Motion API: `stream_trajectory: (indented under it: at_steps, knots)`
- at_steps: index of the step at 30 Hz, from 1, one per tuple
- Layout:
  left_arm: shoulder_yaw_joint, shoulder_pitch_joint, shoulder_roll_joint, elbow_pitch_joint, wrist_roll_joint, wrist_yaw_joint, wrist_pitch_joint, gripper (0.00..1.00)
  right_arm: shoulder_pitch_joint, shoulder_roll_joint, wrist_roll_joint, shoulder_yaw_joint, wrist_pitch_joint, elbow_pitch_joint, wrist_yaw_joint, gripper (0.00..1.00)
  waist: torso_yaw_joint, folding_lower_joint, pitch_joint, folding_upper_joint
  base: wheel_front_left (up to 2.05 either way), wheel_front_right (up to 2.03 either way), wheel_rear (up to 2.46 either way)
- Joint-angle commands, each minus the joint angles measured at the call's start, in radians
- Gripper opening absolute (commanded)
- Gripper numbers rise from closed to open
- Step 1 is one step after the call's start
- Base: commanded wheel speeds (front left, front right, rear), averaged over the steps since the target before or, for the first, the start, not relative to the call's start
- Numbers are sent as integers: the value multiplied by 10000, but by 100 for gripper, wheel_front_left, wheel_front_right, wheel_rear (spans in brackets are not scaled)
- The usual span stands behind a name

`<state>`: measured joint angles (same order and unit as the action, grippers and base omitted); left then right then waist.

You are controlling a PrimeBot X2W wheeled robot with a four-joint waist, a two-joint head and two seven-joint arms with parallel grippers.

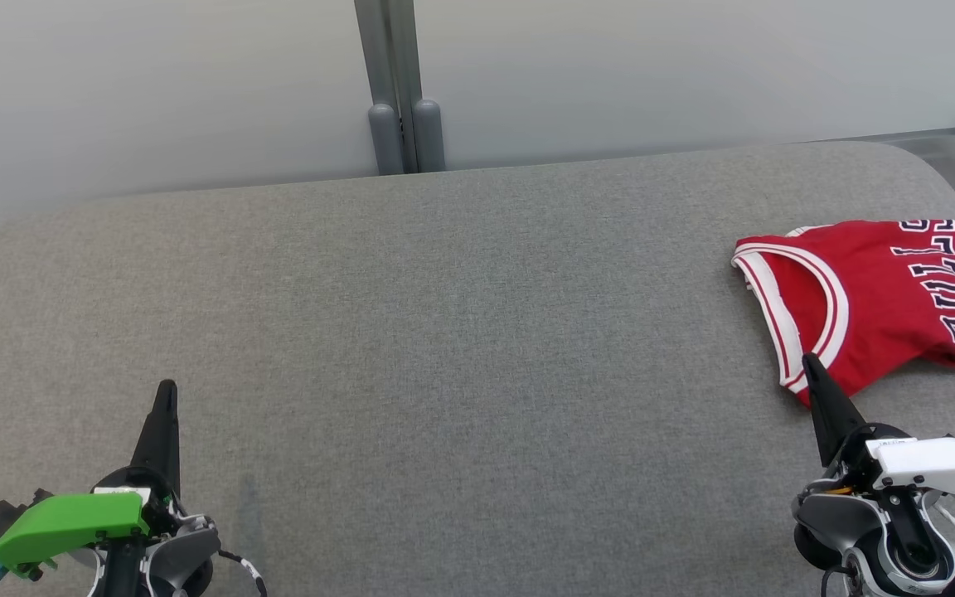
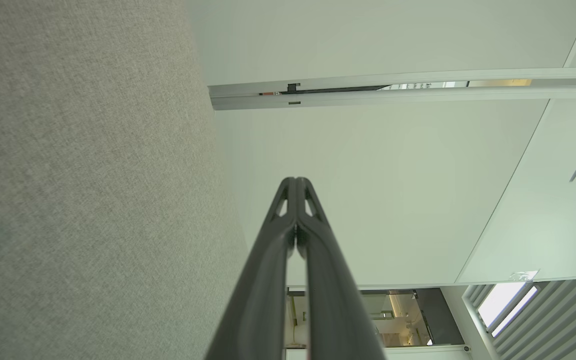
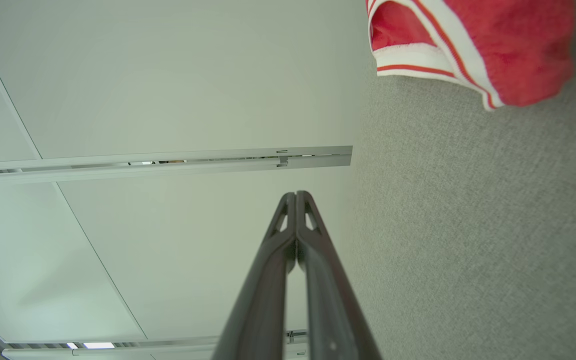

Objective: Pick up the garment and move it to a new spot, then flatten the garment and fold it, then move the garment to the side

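Both tools are clenched shut with nothing in them. The left tool (image 1: 166, 394) waits far from the red garment (image 1: 884, 290), the right tool (image 1: 810, 362) near it. The garment lies folded at the counter's (image 1: 444, 332) right side. The last step looks done, so pulling back seems next.

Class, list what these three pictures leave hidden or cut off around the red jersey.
1. Jersey: the head view's right edge cuts off its right side.
2. Jersey's lower layers: hidden under its top layer, head view.
3. Right wrist view: the top edge cuts off most of the jersey.
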<state>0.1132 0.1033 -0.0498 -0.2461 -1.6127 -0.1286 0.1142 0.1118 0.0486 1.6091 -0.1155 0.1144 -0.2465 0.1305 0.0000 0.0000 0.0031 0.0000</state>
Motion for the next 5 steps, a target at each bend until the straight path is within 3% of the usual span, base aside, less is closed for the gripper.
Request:
stream_trajectory:
  at_steps: [1, 5]
  knots:
    - [26, 108, -6, 20, -7, -45, 33, 0, -81, 7, 72, -9, 28, 50, 4, 0, 0, 0, 0, 0, 0, 0, 0]
    - [26, 108, -6, 20, -7, -45, 33, 0, -81, 7, 72, -8, 28, 50, 4, 0, 0, 0, 0, 0, 0, 0, 0]
